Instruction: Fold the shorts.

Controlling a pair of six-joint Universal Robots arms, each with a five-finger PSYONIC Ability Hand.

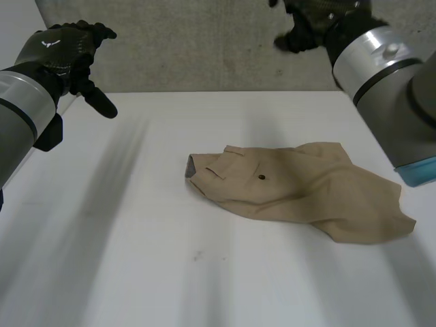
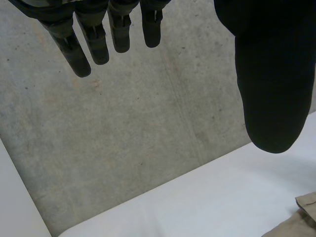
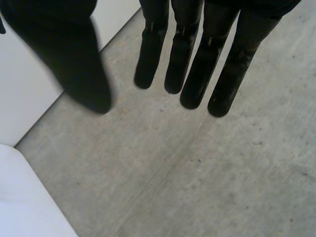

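Left robot hand [image 1: 61,51] and right robot hand [image 1: 310,27] hover well apart from shorts [image 1: 300,187].

The left hand [image 2: 271,74] has its fingers [image 2: 98,44] straight, the thumb held well apart from them. Past the fingertips lies a grey concrete surface [image 2: 123,138]; past the thumb tip, the white table [image 2: 207,202], whose edge meets that surface. A tan bit of the shorts [image 2: 302,218] rests on the table, in from that edge
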